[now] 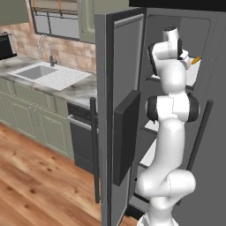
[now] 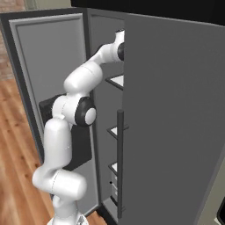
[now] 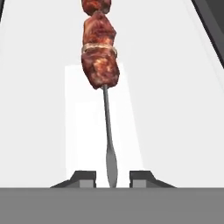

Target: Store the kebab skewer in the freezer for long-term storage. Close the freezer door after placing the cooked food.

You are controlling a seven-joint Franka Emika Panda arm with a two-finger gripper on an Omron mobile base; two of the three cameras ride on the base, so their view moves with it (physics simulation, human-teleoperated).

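Gripper: in the hand view, bottom centre, our gripper (image 3: 113, 177) is open around the kebab skewer (image 3: 101, 57), whose handle runs up between the tips.
Freezer door: left of centre in the left base view, the freezer door (image 1: 119, 114) stands wide open.
Freezer: upper right, our arm reaches into the freezer (image 1: 176, 31); the skewer's orange tip shows over a white shelf (image 1: 193, 73).
Progress: we judge the skewer carried inside and released; withdrawing and shutting the door remain.

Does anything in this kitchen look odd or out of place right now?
Nothing looks spilled or broken. The freezer door stands wide open, but the arm is reaching inside with its gripper open around the kebab skewer on a white shelf, so that fits the job.
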